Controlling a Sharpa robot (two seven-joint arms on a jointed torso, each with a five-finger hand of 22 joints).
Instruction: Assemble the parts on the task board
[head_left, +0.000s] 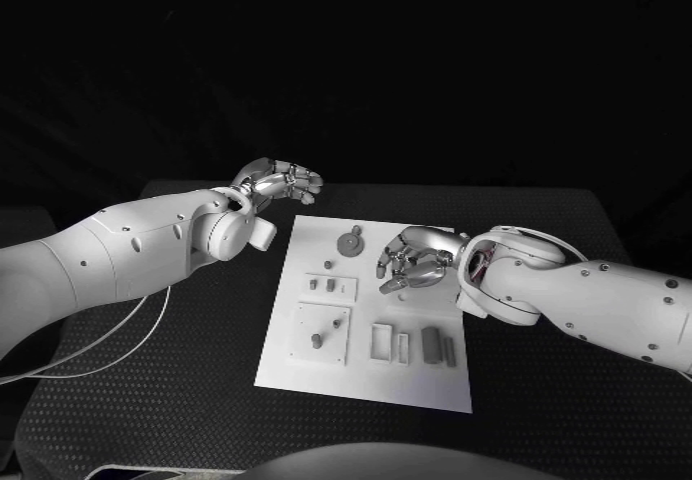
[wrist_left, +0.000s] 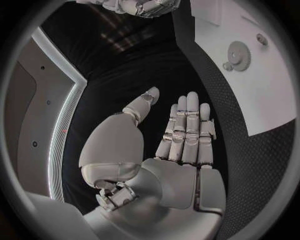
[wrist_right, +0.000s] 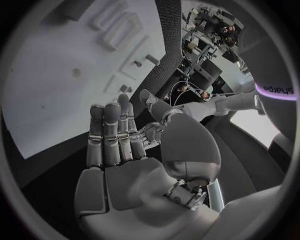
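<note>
The left hand (head_left: 283, 182) hovers over the black worktop (head_left: 173, 370), just off the far left corner of the task board (head_left: 325, 370). Its wrist camera shows the fingers (wrist_left: 187, 130) stretched out straight and side by side with the thumb standing apart, and nothing in the palm: it is open and holds nothing.

To its right lies the task board, a white plate between the two hands. The parts here look grey. Nearest the left hand, beyond its fingertips, is a gear (head_left: 351, 241) lying flat on the board. Toward the near edge stand small pegs (head_left: 333, 286) and a raised square plate (head_left: 320, 332), and further right a rectangular frame (head_left: 382, 342) and some short bars (head_left: 431, 346).

The right hand (head_left: 411, 257) hangs over the board's right half, just beside the gear, palm turned down. Its wrist camera shows the fingers (wrist_right: 111, 135) extended together and the palm empty, so it too is open.
</note>
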